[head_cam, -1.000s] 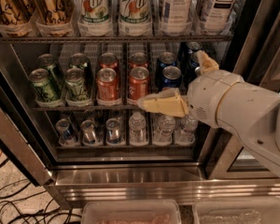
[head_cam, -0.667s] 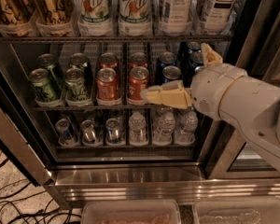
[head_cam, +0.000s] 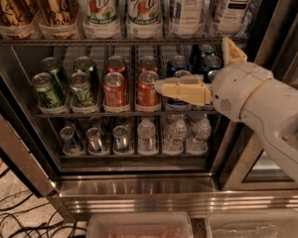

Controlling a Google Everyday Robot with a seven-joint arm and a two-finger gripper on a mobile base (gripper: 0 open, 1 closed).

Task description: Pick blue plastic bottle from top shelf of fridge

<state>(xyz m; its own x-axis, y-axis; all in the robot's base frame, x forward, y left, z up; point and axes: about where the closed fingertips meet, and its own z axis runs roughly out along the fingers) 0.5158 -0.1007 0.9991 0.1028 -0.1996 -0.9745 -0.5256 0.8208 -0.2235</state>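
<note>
The blue plastic bottle, with a pale label reading "TEA", stands at the right end of the top shelf; only its lower part shows. A similar pale-labelled bottle stands to its left. My gripper is open in front of the can shelf, just below the top shelf's rail. One cream finger points left across the cans. The other finger points up toward the base of the tea bottle. It holds nothing. The fridge is open in front of me.
Two green-labelled 7UP bottles and amber bottles fill the rest of the top shelf. Soda cans line the middle rack, small water bottles the lower. A dark door frame stands at right. Cables and clear bins lie below.
My gripper has risen and shifted slightly right, from the level of the can shelf's front toward the top shelf's rail. Its fingers stay spread; the drinks have not moved.
</note>
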